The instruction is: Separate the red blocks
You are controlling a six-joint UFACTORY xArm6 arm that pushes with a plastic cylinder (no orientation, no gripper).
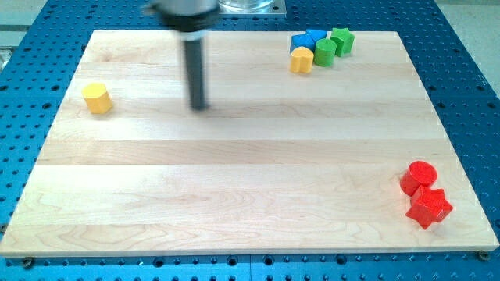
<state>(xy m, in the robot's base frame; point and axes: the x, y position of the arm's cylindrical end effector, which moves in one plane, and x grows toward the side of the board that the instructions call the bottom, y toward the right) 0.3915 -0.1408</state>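
Two red blocks sit touching at the view's lower right of the wooden board [234, 187]: a red cylinder [419, 177] and, just below it, a red star-shaped block [429, 208]. My tip [200, 107] is the lower end of a dark rod in the upper left-middle of the board. It stands far from the red blocks, up and to the left of them, touching no block.
A yellow hexagonal block [97, 98] lies alone at the left. At the top right is a cluster: a yellow block [301, 60], two blue blocks [307, 40], a green cylinder [325, 52] and a green star [341, 40]. A blue perforated table surrounds the board.
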